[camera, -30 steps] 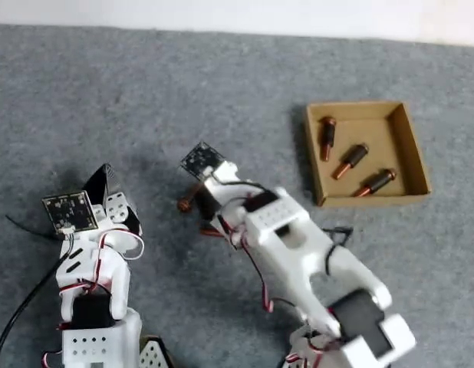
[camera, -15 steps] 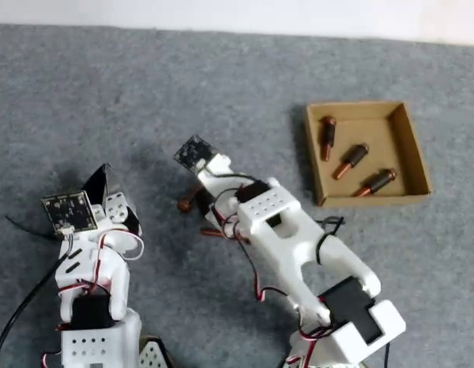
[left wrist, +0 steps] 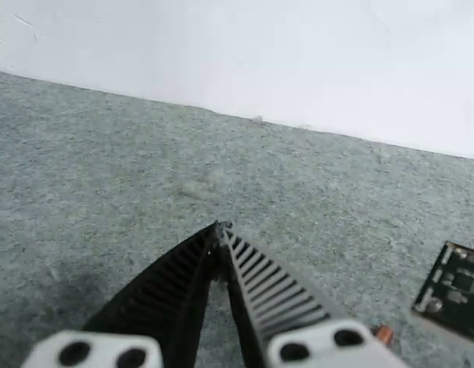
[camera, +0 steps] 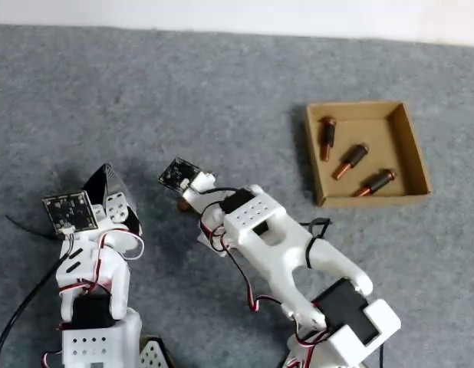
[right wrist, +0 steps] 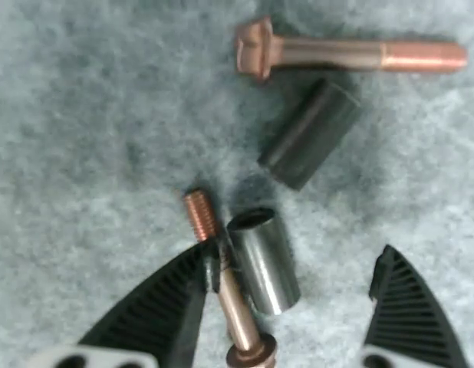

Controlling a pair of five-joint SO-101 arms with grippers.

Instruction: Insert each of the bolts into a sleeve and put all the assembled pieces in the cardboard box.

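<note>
While the right end effector [right wrist: 298, 253] hangs released and empty, a sleeve [right wrist: 264, 261] lying between its fingers [right wrist: 160, 307] and a bolt [right wrist: 222, 287] just beside one of them, it should likely shift to straddle one piece alone before closing, lest both get pinched together.

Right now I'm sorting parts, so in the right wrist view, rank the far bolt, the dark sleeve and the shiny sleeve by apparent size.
1. The far bolt, longest.
2-3. The dark sleeve and shiny sleeve look alike; the shiny one lies nearer the claw, so I leave them tied.
</note>
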